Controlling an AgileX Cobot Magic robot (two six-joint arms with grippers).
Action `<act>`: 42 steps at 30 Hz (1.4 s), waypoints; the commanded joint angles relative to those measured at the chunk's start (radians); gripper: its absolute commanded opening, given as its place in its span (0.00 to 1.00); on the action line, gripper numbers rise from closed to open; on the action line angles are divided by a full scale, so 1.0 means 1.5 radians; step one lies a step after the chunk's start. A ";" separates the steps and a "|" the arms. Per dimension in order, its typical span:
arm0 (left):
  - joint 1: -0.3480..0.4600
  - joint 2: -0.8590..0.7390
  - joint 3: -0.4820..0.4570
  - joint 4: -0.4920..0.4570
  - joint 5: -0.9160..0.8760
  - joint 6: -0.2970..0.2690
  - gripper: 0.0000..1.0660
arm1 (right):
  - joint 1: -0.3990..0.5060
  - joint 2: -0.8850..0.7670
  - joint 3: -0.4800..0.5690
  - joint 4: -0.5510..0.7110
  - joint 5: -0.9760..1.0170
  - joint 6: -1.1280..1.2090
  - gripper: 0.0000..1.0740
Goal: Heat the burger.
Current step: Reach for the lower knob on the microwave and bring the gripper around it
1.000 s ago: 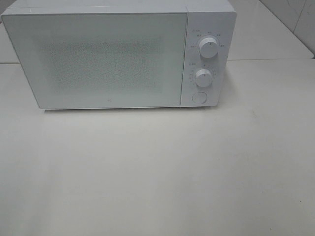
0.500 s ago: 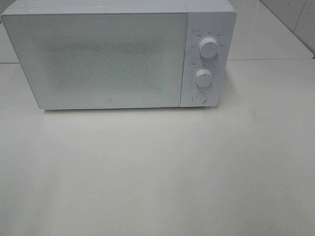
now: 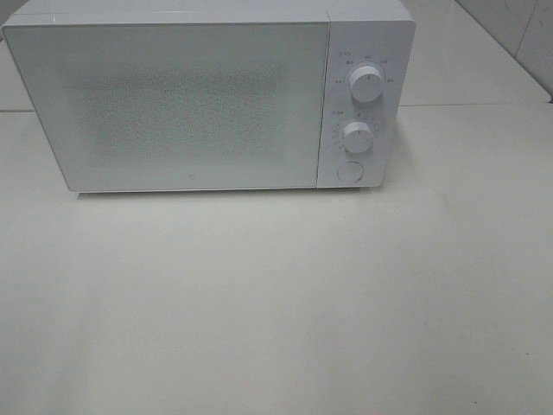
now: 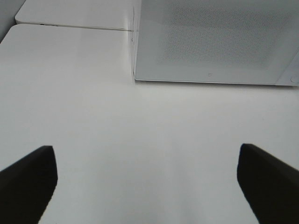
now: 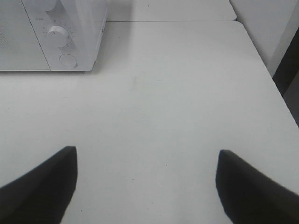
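Note:
The burger is not in view in any frame. A white microwave (image 3: 207,95) stands at the back of the white table with its door (image 3: 173,104) shut; the door's speckled window does not show what is inside. It also shows in the left wrist view (image 4: 215,42) and the right wrist view (image 5: 51,32). My left gripper (image 4: 147,186) is open and empty above the bare table in front of the microwave's left end. My right gripper (image 5: 145,186) is open and empty above the table, in front of and to the right of the microwave. Neither arm shows in the exterior high view.
The microwave's panel has two white knobs, an upper one (image 3: 366,85) and a lower one (image 3: 357,136), with a round button (image 3: 349,171) under them. The white table (image 3: 276,303) has a seam behind the microwave. Its right edge (image 5: 266,65) shows in the right wrist view.

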 commanded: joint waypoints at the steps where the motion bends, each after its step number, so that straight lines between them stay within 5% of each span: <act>1: 0.001 -0.015 0.003 -0.007 -0.009 -0.001 0.94 | -0.005 -0.009 -0.013 0.017 -0.037 0.003 0.71; 8: 0.001 -0.015 0.003 -0.007 -0.009 -0.001 0.94 | -0.005 0.000 -0.017 0.018 -0.117 0.007 0.71; 42: 0.001 -0.015 0.003 -0.007 -0.009 -0.001 0.94 | -0.003 0.417 0.092 0.018 -0.575 0.015 0.71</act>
